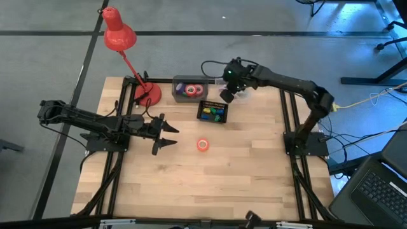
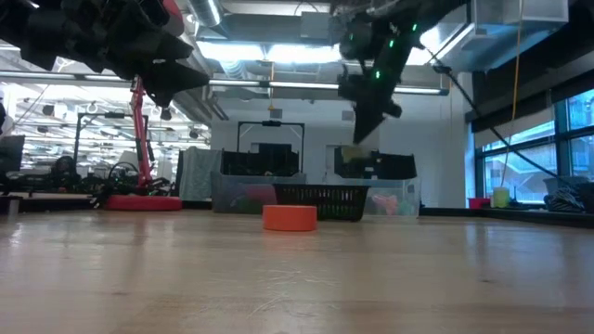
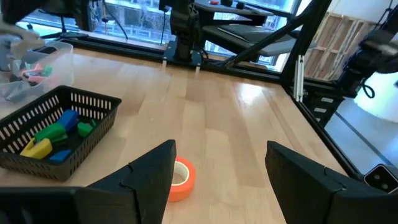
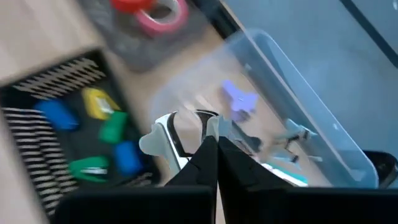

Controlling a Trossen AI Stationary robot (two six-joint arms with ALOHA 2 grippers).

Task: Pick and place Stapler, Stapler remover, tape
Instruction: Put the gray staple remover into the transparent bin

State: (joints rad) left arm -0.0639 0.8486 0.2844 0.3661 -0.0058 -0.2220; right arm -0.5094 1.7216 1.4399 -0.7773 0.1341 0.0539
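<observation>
Left gripper [image 1: 166,135] at frame left-centre of the high view, jaws spread wide, nothing held, aimed at the orange tape roll [image 1: 203,144] lying alone on the desk [image 1: 254,184] just right of it. More tape rolls [image 1: 190,90] sit in the grey tray [image 1: 177,83] at upper centre; black basket [image 1: 212,111] below it holds blue, green and yellow items. Right gripper [image 1: 227,94] hovers upper right of the basket, jaws clenched on a white stapler remover [image 4: 163,138], over a clear bin [image 4: 292,93]. Step looks like: the remover pick. Next probably needs a carry to the basket, then release. No readable writing.
</observation>
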